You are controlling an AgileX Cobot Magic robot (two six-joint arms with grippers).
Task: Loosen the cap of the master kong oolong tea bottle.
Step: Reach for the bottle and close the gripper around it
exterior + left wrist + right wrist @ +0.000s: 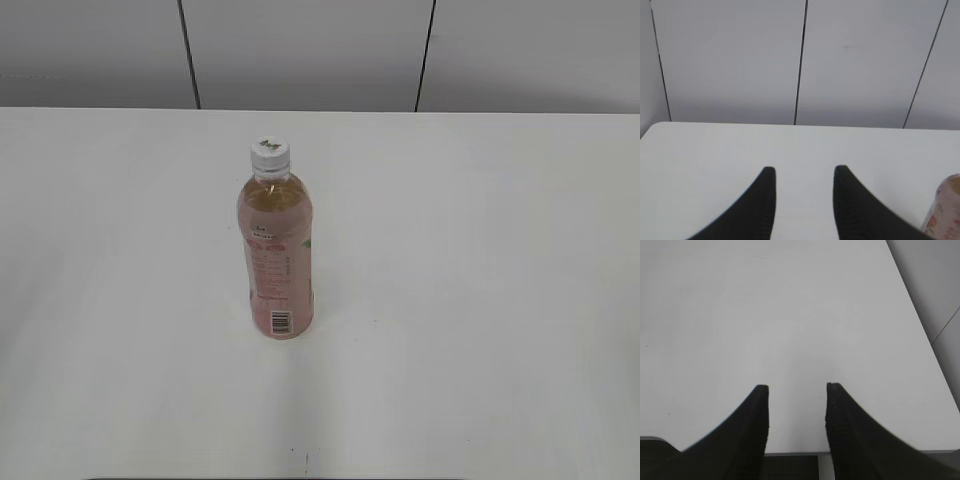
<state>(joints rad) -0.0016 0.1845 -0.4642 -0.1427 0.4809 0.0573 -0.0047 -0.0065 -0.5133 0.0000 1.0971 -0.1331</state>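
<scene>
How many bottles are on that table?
1. A single Master Kong oolong tea bottle stands upright near the middle of the white table, its white cap on; its edge also shows in the left wrist view.

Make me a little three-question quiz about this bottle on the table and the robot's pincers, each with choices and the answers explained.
1. Where does the bottle stand?
A. Near the middle of the white table
B. At the table's right edge
C. Lying at the back wall

2. What colour is the cap?
A. Red
B. White with a small dark-green mark
C. Black

3. What state are the left pincer and right pincer in?
A. Both shut on the bottle
B. One holds the cap
C. Both open and holding nothing

Answers: 1 A, the exterior view shows it upright with bare table all around. 2 B, the cap's top is white with a dark mark. 3 C, each wrist view shows a clear gap between the black fingers, with only table between them.
</scene>
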